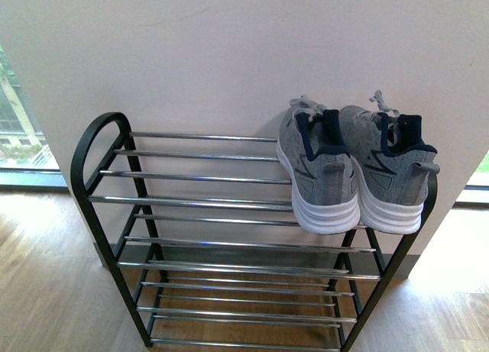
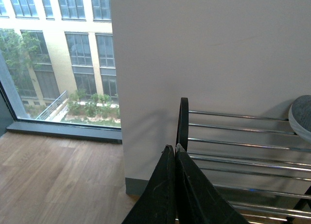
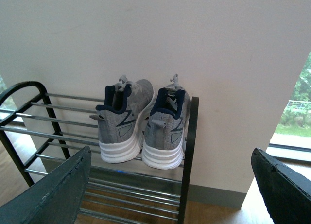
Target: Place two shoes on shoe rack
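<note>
Front view finds both shoes on the top tier of the shoe rack (image 1: 98, 142), pushed to its right end. The inner sneaker (image 1: 317, 169) and the outer sneaker (image 1: 391, 165) stand side by side and touching. Their white heels face the robot at the front rods and their toes point toward the pale wall (image 1: 229, 46). The outer one sits just beside the black end frame. Wood floor (image 1: 38, 283) spreads beneath, with a window (image 1: 15, 123) at far left. The left claw (image 2: 174, 148) has its dark fingers pressed together near the rack's other end. The right claw (image 3: 170, 156) has its fingers spread wide apart, well back from the sneakers.
</note>
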You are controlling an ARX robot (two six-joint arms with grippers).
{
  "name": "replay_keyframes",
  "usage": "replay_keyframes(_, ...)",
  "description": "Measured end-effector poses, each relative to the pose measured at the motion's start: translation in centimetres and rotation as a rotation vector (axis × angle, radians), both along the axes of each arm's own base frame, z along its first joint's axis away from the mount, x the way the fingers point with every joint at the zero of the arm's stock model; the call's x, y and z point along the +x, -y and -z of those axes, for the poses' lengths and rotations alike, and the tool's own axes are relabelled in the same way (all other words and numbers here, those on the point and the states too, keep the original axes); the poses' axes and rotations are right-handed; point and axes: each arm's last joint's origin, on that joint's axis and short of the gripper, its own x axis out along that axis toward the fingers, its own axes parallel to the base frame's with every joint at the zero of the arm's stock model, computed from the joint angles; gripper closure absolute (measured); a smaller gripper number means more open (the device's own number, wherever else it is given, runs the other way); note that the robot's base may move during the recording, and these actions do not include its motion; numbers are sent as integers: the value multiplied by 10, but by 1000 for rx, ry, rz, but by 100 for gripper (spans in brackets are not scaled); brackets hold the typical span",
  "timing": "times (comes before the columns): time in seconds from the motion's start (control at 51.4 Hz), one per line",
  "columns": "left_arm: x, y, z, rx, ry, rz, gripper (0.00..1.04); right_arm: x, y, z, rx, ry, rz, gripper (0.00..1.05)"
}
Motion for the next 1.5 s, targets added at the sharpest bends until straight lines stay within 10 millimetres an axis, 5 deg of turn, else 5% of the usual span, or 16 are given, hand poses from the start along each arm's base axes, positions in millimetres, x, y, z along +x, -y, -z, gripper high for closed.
replay_keyframes(0.662,-17,0,4,1,-17,-1,104,0,0,0,0,1,0,9)
replay_keyframes(1.11,-17,0,4,1,-17,-4,8,0,0,0,0,1,-3,9)
replay_keyframes(1.499,-17,0,4,4,-16,0,9,0,0,0,1,-1,2,9)
